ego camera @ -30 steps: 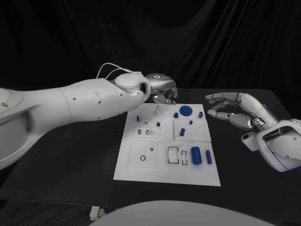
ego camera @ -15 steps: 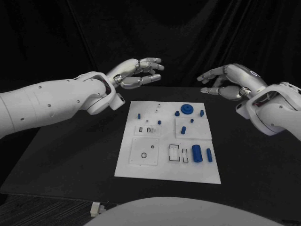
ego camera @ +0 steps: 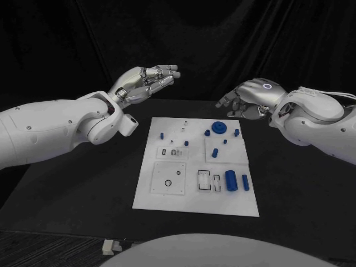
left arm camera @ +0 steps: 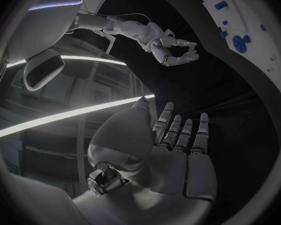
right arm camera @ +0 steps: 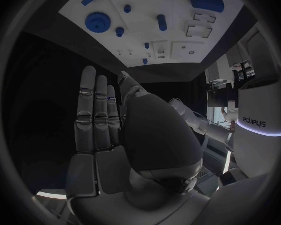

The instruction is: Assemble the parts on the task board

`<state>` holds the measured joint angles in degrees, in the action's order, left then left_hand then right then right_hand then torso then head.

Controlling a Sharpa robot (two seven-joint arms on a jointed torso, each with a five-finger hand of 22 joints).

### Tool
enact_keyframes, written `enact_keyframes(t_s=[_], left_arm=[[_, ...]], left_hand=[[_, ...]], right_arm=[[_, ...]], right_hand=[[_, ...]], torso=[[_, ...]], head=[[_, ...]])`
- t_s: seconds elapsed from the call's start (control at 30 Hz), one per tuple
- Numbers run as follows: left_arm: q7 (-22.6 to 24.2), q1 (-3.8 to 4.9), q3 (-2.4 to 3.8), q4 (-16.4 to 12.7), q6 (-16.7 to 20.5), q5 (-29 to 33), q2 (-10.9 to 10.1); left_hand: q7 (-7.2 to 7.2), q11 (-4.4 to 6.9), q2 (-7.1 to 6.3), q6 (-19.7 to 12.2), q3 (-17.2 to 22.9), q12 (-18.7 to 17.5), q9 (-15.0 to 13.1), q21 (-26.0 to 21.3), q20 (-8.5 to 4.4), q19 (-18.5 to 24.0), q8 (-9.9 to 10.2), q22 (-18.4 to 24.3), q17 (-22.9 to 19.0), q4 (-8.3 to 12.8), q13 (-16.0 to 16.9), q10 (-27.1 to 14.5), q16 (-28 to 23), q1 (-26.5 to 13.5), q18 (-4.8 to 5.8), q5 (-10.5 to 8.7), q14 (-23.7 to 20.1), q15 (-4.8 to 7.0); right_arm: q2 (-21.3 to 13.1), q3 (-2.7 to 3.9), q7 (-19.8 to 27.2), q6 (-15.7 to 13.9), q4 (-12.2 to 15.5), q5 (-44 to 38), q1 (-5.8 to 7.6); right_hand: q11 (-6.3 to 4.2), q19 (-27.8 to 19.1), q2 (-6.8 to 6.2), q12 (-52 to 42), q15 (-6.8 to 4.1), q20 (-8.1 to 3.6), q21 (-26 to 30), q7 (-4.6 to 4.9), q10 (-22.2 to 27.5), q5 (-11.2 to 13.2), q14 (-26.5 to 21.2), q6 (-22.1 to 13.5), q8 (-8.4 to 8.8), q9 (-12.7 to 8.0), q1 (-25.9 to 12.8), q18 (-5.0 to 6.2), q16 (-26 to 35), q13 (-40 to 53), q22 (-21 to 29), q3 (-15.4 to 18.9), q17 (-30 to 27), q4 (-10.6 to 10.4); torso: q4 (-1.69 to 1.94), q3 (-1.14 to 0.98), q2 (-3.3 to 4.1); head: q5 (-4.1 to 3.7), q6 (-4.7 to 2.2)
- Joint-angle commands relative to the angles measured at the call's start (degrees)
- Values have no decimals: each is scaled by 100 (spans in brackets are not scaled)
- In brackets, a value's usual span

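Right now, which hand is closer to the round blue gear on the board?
Right. The right hand hovers just beyond the board's far right corner, well above the gear. The left hand is raised past the far left corner, farther off.

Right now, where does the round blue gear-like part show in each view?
Head view: round blue part at the far right of the task board.
Left wrist view: it sits near the board's edge by the rim.
Right wrist view: it lies beyond the right hand.
Shared landmark: the large blue cylinder.
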<state>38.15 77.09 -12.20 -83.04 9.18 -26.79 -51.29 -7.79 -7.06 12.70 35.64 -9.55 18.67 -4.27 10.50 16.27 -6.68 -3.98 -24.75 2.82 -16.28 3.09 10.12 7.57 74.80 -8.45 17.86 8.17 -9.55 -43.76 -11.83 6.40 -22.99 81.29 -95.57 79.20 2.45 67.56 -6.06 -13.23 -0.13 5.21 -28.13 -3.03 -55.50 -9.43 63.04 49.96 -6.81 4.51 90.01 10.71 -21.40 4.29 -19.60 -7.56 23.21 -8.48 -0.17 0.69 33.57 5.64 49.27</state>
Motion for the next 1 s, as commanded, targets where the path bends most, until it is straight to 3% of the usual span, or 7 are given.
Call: enact_keyframes(t_s=[0.03,0.07,0.13,0.17,0.43,0.7,1.0], left_arm=[[1144,-19,1,-50,-17,270,-18],[1147,-23,1,-57,-7,271,-24],[1149,-34,1,-72,7,274,-37],[1150,-41,1,-82,9,276,-43],[1149,-63,0,-158,-24,278,-68],[1139,-114,0,-193,-97,279,-58],[1168,-132,0,-231,-125,279,-56]], left_hand=[[-11,9,12,75,-249,76,65,-59,-11,90,41,52,-53,-43,-36,-39,130,107,-191,147,157,13],[-9,12,15,80,-250,72,66,-59,-10,89,42,52,-54,-41,-38,-45,135,119,-191,163,158,10],[32,75,26,133,-261,9,61,-40,11,60,40,21,-63,-43,-49,-128,162,206,-179,279,157,-44],[32,86,28,196,-262,5,53,-19,20,26,32,-6,-59,-45,-49,-161,221,310,-166,419,198,-76],[60,124,48,231,-311,19,47,191,41,-295,31,-285,-28,-48,-54,-233,518,481,-104,637,496,-183],[36,93,66,304,-328,63,39,250,50,-457,19,-296,-28,-49,-52,-230,582,548,-44,723,546,-251],[23,73,62,374,-335,132,31,273,45,-530,5,-298,-25,-47,-44,-190,616,593,-18,769,562,-261]], right_arm=[[-44,4,-90,4,12,-899,17],[-54,4,-85,-24,16,-955,20],[-77,5,-104,24,18,-1055,28],[-90,5,-138,110,13,-1100,33],[-79,5,-482,837,-76,-1185,43],[4,5,-662,1034,-204,-1201,42],[138,5,-732,1071,-380,-1203,38]], right_hand=[[-45,938,-149,-222,-114,-108,-1796,49,-252,113,992,108,74,125,-128,-225,-1081,210,-1708,-208,611,-80],[-48,1946,-235,-353,-268,-251,-5199,113,-476,111,2269,180,81,175,-257,-822,-3919,308,-5703,-408,3006,-221],[-164,1668,-310,-390,-408,-317,-4991,172,-692,99,2510,284,70,229,-362,-727,-5723,352,-5381,-581,5124,-329],[-180,1642,-373,-387,-430,-354,-5166,210,-868,93,2489,349,79,259,-425,-752,-5873,375,-5597,-702,5271,-378],[-102,1572,-440,-64,-392,-307,-5252,288,-564,-4,2473,608,11,352,-491,-749,-5970,305,-5695,-906,5353,-381],[-54,1542,-496,152,-362,-271,-5268,336,-376,20,2457,600,61,380,-581,-739,-5949,245,-5718,-957,5287,-359],[-34,1520,-504,214,-351,-257,-5257,334,-310,21,2444,512,131,374,-619,-729,-5921,236,-5706,-949,5229,-333]], torso=[[106,127,153],[113,136,164],[155,177,210],[162,184,218],[321,310,398],[524,366,482],[658,402,548]], head=[[-52,-76],[-50,-84],[-63,-111],[-47,-103],[-137,-227],[-304,-256],[-481,-314]])
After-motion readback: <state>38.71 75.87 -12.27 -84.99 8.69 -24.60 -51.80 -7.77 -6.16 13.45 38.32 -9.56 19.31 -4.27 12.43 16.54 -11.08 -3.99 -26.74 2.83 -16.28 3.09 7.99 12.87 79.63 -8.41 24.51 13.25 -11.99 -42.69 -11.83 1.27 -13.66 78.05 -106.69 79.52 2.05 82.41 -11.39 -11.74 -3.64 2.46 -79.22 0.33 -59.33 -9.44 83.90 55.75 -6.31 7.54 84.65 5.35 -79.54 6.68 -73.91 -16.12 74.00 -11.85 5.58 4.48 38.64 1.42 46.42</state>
